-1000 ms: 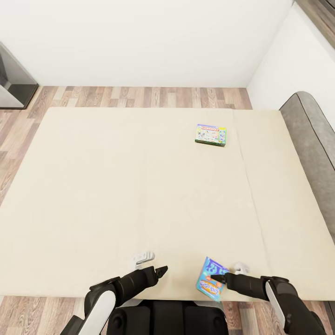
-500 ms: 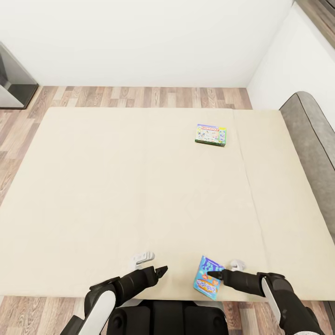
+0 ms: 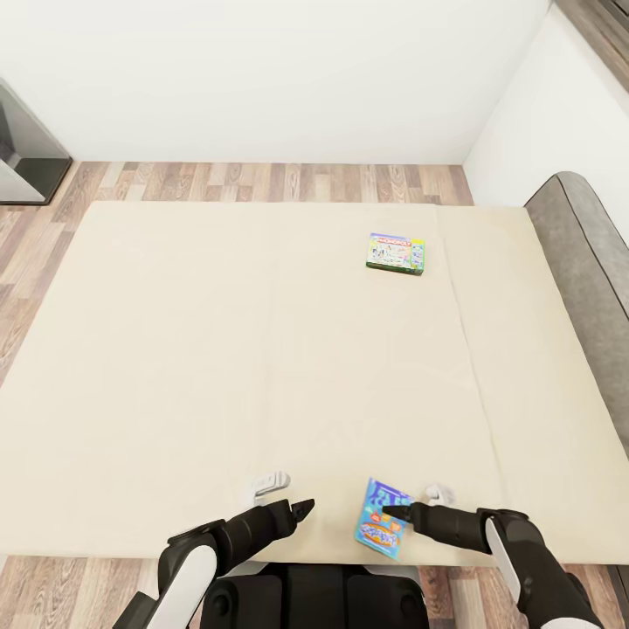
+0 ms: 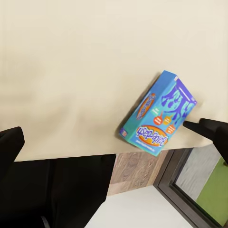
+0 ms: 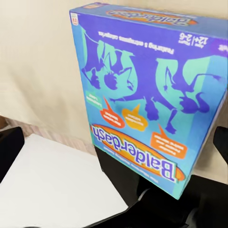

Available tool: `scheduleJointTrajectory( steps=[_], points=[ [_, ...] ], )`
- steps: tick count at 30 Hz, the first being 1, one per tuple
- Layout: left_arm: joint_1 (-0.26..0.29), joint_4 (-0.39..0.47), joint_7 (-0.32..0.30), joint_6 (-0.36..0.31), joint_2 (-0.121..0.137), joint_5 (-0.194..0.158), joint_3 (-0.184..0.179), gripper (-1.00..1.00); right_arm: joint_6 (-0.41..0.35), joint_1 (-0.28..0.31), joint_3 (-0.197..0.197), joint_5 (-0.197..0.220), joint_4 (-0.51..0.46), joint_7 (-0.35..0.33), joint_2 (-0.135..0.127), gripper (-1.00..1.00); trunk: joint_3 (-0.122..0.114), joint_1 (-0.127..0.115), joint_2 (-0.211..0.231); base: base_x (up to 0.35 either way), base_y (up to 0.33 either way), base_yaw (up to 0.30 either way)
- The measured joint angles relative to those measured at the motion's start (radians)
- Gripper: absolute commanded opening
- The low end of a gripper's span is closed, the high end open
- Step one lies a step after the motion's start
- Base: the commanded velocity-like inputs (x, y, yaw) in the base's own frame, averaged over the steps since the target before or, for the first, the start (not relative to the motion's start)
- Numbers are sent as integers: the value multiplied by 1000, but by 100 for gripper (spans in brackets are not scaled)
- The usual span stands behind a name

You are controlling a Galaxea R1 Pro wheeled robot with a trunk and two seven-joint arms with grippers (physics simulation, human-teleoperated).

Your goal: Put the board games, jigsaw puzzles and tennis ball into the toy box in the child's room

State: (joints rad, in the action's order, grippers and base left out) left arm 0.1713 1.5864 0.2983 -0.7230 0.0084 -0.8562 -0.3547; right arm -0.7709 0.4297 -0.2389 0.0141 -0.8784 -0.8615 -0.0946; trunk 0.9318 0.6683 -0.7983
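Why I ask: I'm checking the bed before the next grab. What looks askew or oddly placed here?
The blue Balderdash box sits crooked at the bed's near edge, tilted up rather than flat, with the right gripper at it. The green board game farther back lies flat and looks fine.

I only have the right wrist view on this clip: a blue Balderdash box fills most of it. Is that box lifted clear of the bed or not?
Observer: In the head view the blue board game is tilted at the bed's near edge, at the right gripper's tips; I cannot tell whether it is off the surface.
Operator: What is the other arm doing?
Observer: The left gripper hangs over the same edge, apart from the box and holding nothing.
Operator: Any other toy on the bed?
Observer: Yes, a second board game lies flat far across the bed, toward the right side.
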Motion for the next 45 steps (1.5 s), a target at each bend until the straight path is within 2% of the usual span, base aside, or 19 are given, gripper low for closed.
scheduleJointTrajectory(
  steps=[5,14,37,45],
  points=[
    [0,0,0,0,0,0,0,100,-2,1,0,-2,0,-50,1,100,0,0,0,0,0,0],
    [0,0,0,0,0,1,2,100,-13,6,0,-4,0,-81,3,100,0,0,0,0,0,0],
    [0,0,0,0,1,2,4,100,-43,7,2,-4,0,-92,9,100,0,0,0,0,0,0],
    [0,0,0,0,1,3,5,100,-43,7,16,-5,0,-91,8,100,0,0,0,0,0,0]
  ],
)
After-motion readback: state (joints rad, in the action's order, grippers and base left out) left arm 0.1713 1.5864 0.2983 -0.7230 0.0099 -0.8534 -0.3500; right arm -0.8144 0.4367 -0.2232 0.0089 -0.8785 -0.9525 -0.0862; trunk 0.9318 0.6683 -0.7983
